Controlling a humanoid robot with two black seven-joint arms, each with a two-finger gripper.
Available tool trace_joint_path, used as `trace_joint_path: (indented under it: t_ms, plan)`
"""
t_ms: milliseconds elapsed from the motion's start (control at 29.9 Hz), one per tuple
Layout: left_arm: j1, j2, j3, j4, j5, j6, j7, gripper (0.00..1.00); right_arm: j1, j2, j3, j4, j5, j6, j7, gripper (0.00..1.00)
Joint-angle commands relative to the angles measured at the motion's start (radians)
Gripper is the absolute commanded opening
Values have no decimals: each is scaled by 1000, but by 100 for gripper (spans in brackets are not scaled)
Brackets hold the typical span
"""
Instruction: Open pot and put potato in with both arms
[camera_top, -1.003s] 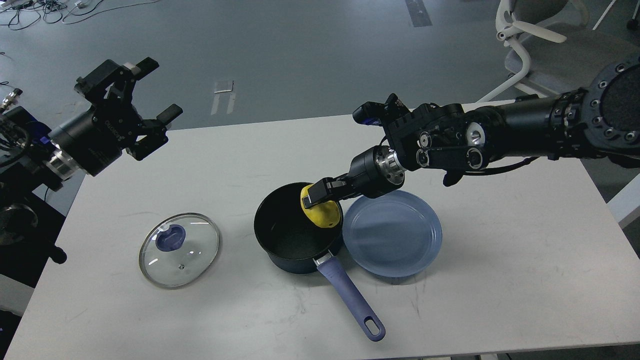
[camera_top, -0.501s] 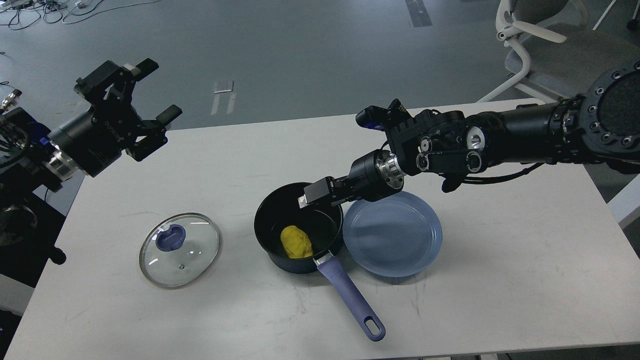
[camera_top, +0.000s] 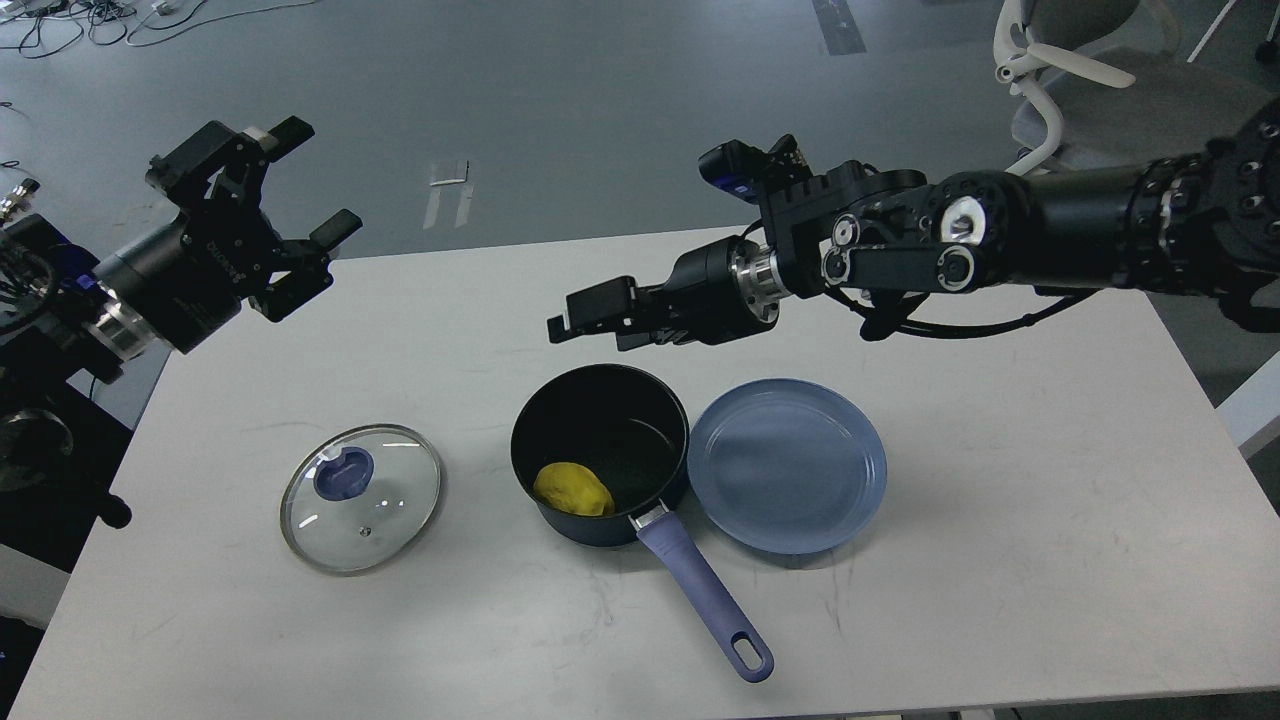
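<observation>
A dark pot (camera_top: 650, 420) with a purple handle stands open at the table's middle. The yellow potato (camera_top: 572, 489) lies inside it at the front left. The glass lid (camera_top: 360, 498) with a purple knob lies flat on the table to the pot's left. My right gripper (camera_top: 585, 322) is open and empty, raised above the pot's far rim. My left gripper (camera_top: 310, 205) is open and empty, held high over the table's far left corner.
An empty blue plate (camera_top: 786, 465) lies touching the pot's right side. The white table (camera_top: 1000, 560) runs to the front and right edges. A white chair (camera_top: 1060, 90) stands behind the table at the far right.
The right gripper has let go of the potato, which dropped into the pot and settled front left. The gripper has then risen and moved left above the pot. The left arm has not moved.
</observation>
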Motion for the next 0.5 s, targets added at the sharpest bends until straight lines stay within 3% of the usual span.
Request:
trace_joint_path:
  t_ms: [0, 267, 468]
  plan:
    - [5, -19, 0, 7, -3, 0, 0, 98, -75, -134, 105, 0, 116, 0, 0, 93]
    - [51, -91, 0, 50, -12, 0, 0, 98, -400, -332, 436, 2, 290, 0, 0, 94]
    - [76, -146, -2, 103, -27, 0, 0, 98, -627, -359, 643, -6, 395, 2, 0, 95]
